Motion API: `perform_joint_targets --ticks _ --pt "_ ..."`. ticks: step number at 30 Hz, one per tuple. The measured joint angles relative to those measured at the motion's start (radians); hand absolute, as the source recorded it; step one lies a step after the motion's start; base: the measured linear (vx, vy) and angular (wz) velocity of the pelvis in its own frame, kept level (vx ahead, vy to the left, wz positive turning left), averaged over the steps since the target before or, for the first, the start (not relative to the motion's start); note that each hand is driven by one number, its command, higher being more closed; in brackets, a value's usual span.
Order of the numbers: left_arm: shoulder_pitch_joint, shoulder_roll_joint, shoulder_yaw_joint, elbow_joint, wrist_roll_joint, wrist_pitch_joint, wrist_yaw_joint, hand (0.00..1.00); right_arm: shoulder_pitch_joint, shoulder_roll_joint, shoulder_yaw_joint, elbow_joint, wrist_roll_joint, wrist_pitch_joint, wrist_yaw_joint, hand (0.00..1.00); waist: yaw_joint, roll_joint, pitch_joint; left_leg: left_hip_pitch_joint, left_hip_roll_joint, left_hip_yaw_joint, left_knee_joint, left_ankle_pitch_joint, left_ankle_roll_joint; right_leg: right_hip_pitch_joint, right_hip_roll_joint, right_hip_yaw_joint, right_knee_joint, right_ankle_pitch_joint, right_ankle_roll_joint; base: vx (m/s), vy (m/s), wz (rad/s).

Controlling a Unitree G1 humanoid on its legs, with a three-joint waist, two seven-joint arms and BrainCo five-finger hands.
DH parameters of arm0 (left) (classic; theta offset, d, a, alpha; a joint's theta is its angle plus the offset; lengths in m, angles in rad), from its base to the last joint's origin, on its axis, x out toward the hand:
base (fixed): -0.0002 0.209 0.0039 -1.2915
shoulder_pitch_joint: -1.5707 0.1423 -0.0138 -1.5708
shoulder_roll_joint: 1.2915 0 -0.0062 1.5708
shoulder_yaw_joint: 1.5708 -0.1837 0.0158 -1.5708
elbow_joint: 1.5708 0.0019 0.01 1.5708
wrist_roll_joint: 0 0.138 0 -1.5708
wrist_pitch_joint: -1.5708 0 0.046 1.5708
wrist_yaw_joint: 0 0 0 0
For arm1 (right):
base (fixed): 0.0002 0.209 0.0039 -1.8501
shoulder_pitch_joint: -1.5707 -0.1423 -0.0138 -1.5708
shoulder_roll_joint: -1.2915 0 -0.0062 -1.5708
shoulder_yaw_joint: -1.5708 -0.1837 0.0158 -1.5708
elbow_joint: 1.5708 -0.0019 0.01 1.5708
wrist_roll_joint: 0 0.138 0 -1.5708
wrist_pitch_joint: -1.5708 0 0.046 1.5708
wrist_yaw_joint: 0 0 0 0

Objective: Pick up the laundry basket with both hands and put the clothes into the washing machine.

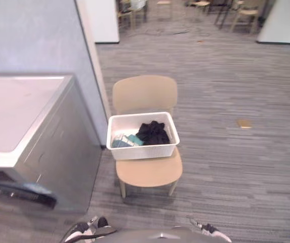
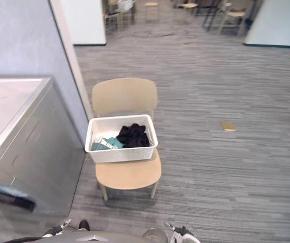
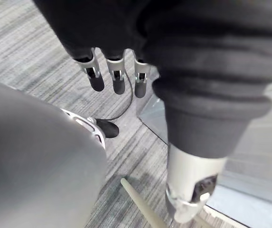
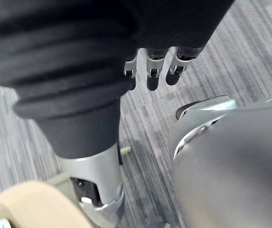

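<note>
A tan chair stands ahead of me on grey striped carpet, its rounded backrest on the far side and the front of its seat bare; its pale legs splay out below the seat; just to my left of it a blue-grey partition ends in a pale upright edge strip; well off to my right a small flat tan object lies on the carpet, and what it is I cannot tell; far across the room stand more wooden chairs and dark table legs; a white panel stands at the far left, a second white panel at the far right.
</note>
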Motion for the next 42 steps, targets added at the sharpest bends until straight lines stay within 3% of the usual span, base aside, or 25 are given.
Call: perform_joint_targets --ticks 2,3,5,7,10,11,12,16,19,22,23,24,25,26,27,28,30,32,33,34,35,38,39,41,42 --pt "-0.009 -0.009 0.007 0.003 0.002 0.001 -0.001 0.00 -0.026 -0.024 -0.010 -0.026 0.001 -0.003 -0.002 0.00 -0.015 0.036 0.030 -0.027 0.003 -0.051 -0.080 -0.001 0.103 0.002 0.022 -0.054 -0.003 -0.010 -0.040 -0.18 -0.082 1.21" --pt "-0.032 -0.002 0.046 0.012 -0.012 0.005 -0.001 0.00 -0.051 -0.010 -0.044 -0.018 0.002 -0.009 -0.005 0.00 -0.009 -0.005 0.058 -0.097 -0.016 0.035 0.143 -0.122 0.124 0.000 -0.054 -0.103 0.000 0.019 -0.028 -0.24 -0.059 1.10" --pt "-0.003 0.016 0.045 0.022 -0.010 0.004 0.006 0.00 -0.050 -0.012 -0.057 -0.017 0.002 -0.020 -0.008 0.00 -0.009 -0.015 0.067 -0.157 -0.017 0.051 0.624 -0.239 0.104 0.037 -0.099 -0.132 -0.026 0.041 -0.029 -0.20 -0.045 0.71" --pt "0.039 0.025 0.047 0.067 -0.010 0.004 0.013 0.00 -0.029 0.005 -0.057 -0.011 -0.001 -0.020 -0.009 0.00 -0.019 -0.012 0.066 -0.039 0.020 0.041 0.750 -0.356 0.036 0.086 -0.098 -0.179 -0.062 0.061 -0.033 -0.18 0.039 0.55" --pt "0.049 0.020 0.070 0.113 -0.007 0.016 0.018 0.00 -0.017 0.009 -0.059 0.032 -0.002 -0.012 -0.010 0.00 -0.027 -0.008 0.061 0.081 0.104 0.025 0.609 -0.381 0.001 0.057 -0.088 -0.241 -0.063 0.087 -0.026 -0.11 0.157 0.81" --pt "0.047 0.020 0.080 0.111 0.006 0.024 0.018 0.00 -0.027 0.006 -0.064 0.039 -0.004 0.000 -0.009 0.00 -0.025 0.002 0.053 0.122 0.072 0.016 0.444 -0.425 -0.073 0.028 -0.092 -0.262 -0.062 0.114 -0.012 -0.11 0.246 0.97" --pt "0.045 0.029 0.077 0.109 0.017 0.028 0.018 0.00 -0.041 0.005 -0.084 0.074 -0.013 0.002 -0.007 0.00 -0.036 -0.018 0.062 0.126 0.045 0.016 0.354 -0.443 -0.093 0.025 -0.106 -0.284 -0.079 0.141 -0.012 -0.13 0.275 1.04" --pt "0.056 0.071 0.006 0.093 0.024 0.036 0.016 0.00 -0.049 0.026 -0.078 0.124 -0.071 0.015 -0.001 0.00 -0.017 -0.061 0.054 0.145 -0.030 -0.035 0.279 -0.443 -0.094 0.112 -0.146 -0.307 -0.157 0.202 -0.015 -0.10 0.244 0.79" --pt "0.048 0.079 -0.051 0.066 0.024 0.018 0.006 0.00 -0.049 0.024 -0.038 0.128 -0.080 0.018 -0.001 0.00 -0.009 -0.065 0.052 0.141 -0.071 -0.081 0.274 -0.439 -0.087 0.168 -0.180 -0.351 -0.189 0.229 0.012 -0.12 0.127 0.57" --pt "0.031 0.083 -0.084 0.061 0.036 0.005 -0.005 0.00 -0.044 0.011 -0.018 0.119 -0.078 0.017 -0.001 0.00 -0.016 -0.077 0.071 0.099 -0.142 -0.141 0.276 -0.433 -0.030 0.173 -0.262 -0.402 -0.132 0.240 0.023 -0.19 0.080 0.65" --pt "0.030 0.081 -0.091 0.060 0.045 0.005 -0.005 0.00 -0.046 0.006 -0.021 0.113 -0.077 0.018 -0.001 0.00 -0.021 -0.084 0.084 0.096 -0.162 -0.161 0.270 -0.433 -0.023 0.172 -0.287 -0.399 -0.093 0.249 0.008 -0.19 0.114 1.16" --pt "0.032 0.079 -0.099 0.060 0.064 0.005 -0.004 0.00 -0.025 -0.001 -0.047 0.099 -0.070 0.010 0.004 0.00 -0.032 -0.072 0.090 0.099 -0.194 -0.208 0.243 -0.416 0.004 0.156 -0.311 -0.330 -0.017 0.290 -0.146 -0.15 0.133 1.55" --pt "0.035 0.079 -0.109 0.057 0.076 0.004 -0.005 0.00 -0.004 0.000 -0.057 0.093 -0.071 0.010 0.011 0.00 -0.042 -0.077 0.088 0.117 -0.222 -0.229 0.218 -0.408 0.024 0.112 -0.308 -0.180 0.024 0.397 -0.282 -0.09 0.168 1.67" --pt "0.034 0.080 -0.108 0.051 0.082 0.003 -0.005 0.00 0.005 0.005 -0.057 0.084 -0.071 0.010 0.012 0.00 -0.048 -0.083 0.089 0.103 -0.241 -0.203 0.280 -0.421 0.044 0.094 -0.306 -0.092 0.059 0.463 -0.278 0.05 0.239 1.54" --pt "0.048 0.063 -0.101 0.026 0.100 0.005 -0.001 0.00 0.030 0.012 -0.072 0.036 -0.068 -0.001 0.018 0.00 -0.049 -0.035 0.085 0.104 -0.220 -0.171 0.362 -0.479 0.095 0.033 -0.230 0.048 0.170 0.457 -0.174 0.17 0.292 0.94" --pt "0.045 0.078 -0.056 0.021 0.106 0.011 0.000 0.00 0.034 0.040 -0.079 0.005 -0.064 -0.006 0.031 0.00 -0.015 -0.063 0.117 0.116 -0.228 -0.179 0.362 -0.502 0.111 -0.045 -0.158 0.155 0.336 0.274 -0.106 0.08 0.251 0.67" --pt "0.040 0.078 -0.038 0.018 0.122 0.018 -0.003 0.00 0.031 0.093 -0.082 -0.014 -0.024 -0.007 0.031 0.00 -0.005 -0.111 0.124 0.113 -0.223 -0.208 0.332 -0.490 0.129 -0.139 -0.024 0.117 0.430 0.119 -0.112 -0.04 0.102 0.45" --pt "0.029 0.092 -0.008 0.016 0.139 0.020 -0.010 0.00 0.041 0.127 -0.081 -0.012 0.010 -0.008 0.029 0.00 -0.007 -0.156 0.122 0.143 -0.226 -0.209 0.214 -0.483 0.129 -0.186 0.042 -0.010 0.289 0.085 -0.112 0.12 0.016 0.73" --pt "0.019 0.081 0.027 0.004 0.141 0.021 -0.006 0.00 0.052 0.135 -0.080 -0.022 0.020 -0.008 0.032 0.00 -0.024 -0.169 0.118 0.122 -0.244 -0.184 0.318 -0.506 0.103 -0.203 0.059 -0.086 0.137 0.084 -0.110 0.29 -0.030 0.70" --pt "0.022 0.058 0.029 -0.009 0.142 0.024 -0.003 0.00 0.054 0.119 -0.083 -0.039 0.022 -0.014 0.033 0.00 -0.023 -0.127 0.115 0.137 -0.208 -0.179 0.300 -0.528 0.107 -0.210 0.095 -0.120 0.083 0.087 -0.113 0.32 -0.046 0.63" --pt "0.025 0.055 0.058 -0.021 0.155 0.023 -0.005 0.00 0.060 0.127 -0.079 -0.047 0.032 -0.014 0.031 0.00 -0.011 -0.147 0.130 0.153 -0.237 -0.137 0.320 -0.516 0.112 -0.201 0.090 -0.109 -0.017 0.111 -0.123 0.25 -0.124 0.60" --pt "0.025 0.032 0.066 -0.021 0.181 0.025 -0.006 0.00 0.077 0.112 -0.078 -0.055 0.041 -0.019 0.033 0.00 -0.026 -0.109 0.106 0.170 -0.256 -0.205 0.326 -0.548 0.098 -0.207 0.110 -0.025 0.018 0.127 -0.142 0.28 -0.146 0.84" --pt "0.024 0.019 0.072 -0.021 0.183 0.025 -0.006 0.00 0.088 0.110 -0.080 -0.059 0.044 -0.022 0.032 0.00 -0.028 -0.101 0.090 0.184 -0.254 -0.237 0.335 -0.568 0.075 -0.195 0.130 -0.022 0.027 0.121 -0.186 0.34 -0.139 0.66" --pt "0.032 -0.020 0.070 -0.022 0.181 0.028 -0.006 0.00 0.090 0.080 -0.079 -0.090 0.051 -0.022 0.032 0.00 -0.029 -0.022 0.048 0.158 -0.199 -0.253 0.409 -0.608 0.027 -0.177 0.177 -0.061 0.017 0.082 -0.204 0.34 -0.108 0.31" --pt "0.032 -0.031 0.069 -0.022 0.180 0.028 -0.006 0.00 0.088 0.077 -0.080 -0.096 0.051 -0.022 0.032 0.00 -0.033 -0.004 0.039 0.140 -0.182 -0.254 0.467 -0.623 0.007 -0.169 0.195 -0.068 0.013 0.072 -0.203 0.43 -0.096 -0.05"
